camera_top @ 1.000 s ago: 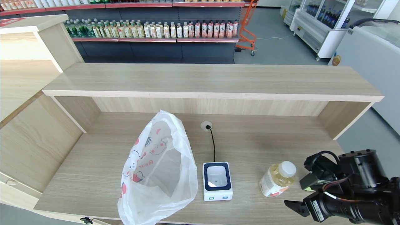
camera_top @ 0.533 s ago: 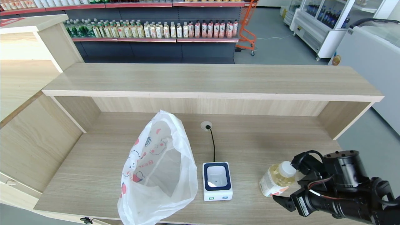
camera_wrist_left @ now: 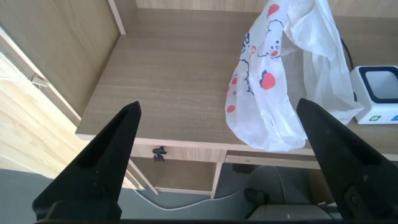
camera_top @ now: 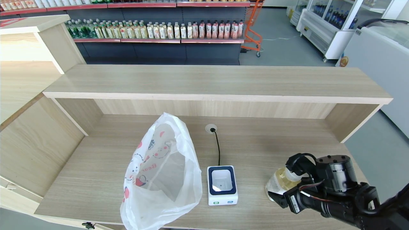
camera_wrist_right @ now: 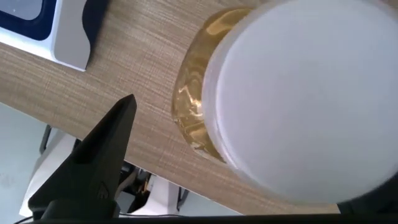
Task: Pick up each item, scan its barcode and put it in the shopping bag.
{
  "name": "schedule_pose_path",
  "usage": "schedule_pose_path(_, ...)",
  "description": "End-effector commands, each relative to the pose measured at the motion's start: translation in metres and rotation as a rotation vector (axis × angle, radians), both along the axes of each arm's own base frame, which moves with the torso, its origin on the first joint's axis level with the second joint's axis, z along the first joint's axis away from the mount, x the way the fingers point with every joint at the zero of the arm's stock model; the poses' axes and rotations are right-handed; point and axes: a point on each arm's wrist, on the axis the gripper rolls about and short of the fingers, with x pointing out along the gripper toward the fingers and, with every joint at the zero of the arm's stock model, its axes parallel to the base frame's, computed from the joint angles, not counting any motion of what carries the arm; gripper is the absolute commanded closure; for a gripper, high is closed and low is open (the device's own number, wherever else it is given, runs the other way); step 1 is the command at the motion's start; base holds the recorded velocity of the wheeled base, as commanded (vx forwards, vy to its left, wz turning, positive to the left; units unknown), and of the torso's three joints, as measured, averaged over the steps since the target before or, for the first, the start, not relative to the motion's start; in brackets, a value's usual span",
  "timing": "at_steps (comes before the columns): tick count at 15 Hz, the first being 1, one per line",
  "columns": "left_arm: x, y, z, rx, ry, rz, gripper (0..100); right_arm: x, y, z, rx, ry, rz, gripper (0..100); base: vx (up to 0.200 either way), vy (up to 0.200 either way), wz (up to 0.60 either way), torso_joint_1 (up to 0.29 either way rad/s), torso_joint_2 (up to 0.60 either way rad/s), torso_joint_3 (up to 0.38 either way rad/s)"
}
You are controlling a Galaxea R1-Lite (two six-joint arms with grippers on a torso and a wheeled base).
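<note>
**Grasp not yet closed by the near right corner**

Nearest, the right gripper (camera_top: 283, 180) sits over the bottle (camera_top: 275, 182), which stands upright by the near right corner of the counter (camera_top: 96, 179). Its fingers (camera_wrist_right: 99, 162) are spread wide to either side, one clearly apart from the amber body under the white cap (camera_wrist_right: 305, 93). The step in hand looks to be the pickup. To do it well, centre the bottle between the fingers, come down below the cap onto the body, and close squarely, so the smooth round wall neither slips out nor tips toward the near edge.

The left gripper (camera_wrist_left: 214, 158) hangs out past the near edge, fingers wide and holding nothing. Around the middle of that edge stands the scanner (camera_top: 222, 185), window up. Just beside it is the shopping bag (camera_top: 163, 166), mouth open. A cable (camera_top: 218, 147) runs from the scanner to a hole (camera_top: 211, 128) toward the far edge. Beyond the raised ledge (camera_top: 217, 81) are drink shelves (camera_top: 159, 30), an orange trolley (camera_top: 254, 28) and freezers (camera_top: 335, 25).
</note>
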Motion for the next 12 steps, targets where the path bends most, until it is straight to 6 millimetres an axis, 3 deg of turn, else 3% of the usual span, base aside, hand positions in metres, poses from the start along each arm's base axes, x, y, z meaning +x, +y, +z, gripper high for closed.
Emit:
schedule_pose_path(1, 0.0, 0.0, 0.0, 0.0, 0.0, 0.001, 0, 0.002, 0.005, -0.012, -0.016, 0.028, 0.012, 0, 0.0, 0.0, 0.0, 0.0, 0.0, 0.0)
schedule_pose_path(7, 0.0, 0.0, 0.0, 0.0, 0.0, 0.001, 0, 0.013, 0.025, -0.026, -0.018, -0.056, 0.011, 0, 0.0, 0.0, 0.0, 0.0, 0.0, 0.0)
schedule_pose_path(12, 0.0, 0.0, 0.0, 0.0, 0.0, 0.001, 0, 0.02, 0.027, -0.023, 0.001, -0.1, 0.0, 0, 0.0, 0.0, 0.0, 0.0, 0.0, 0.0)
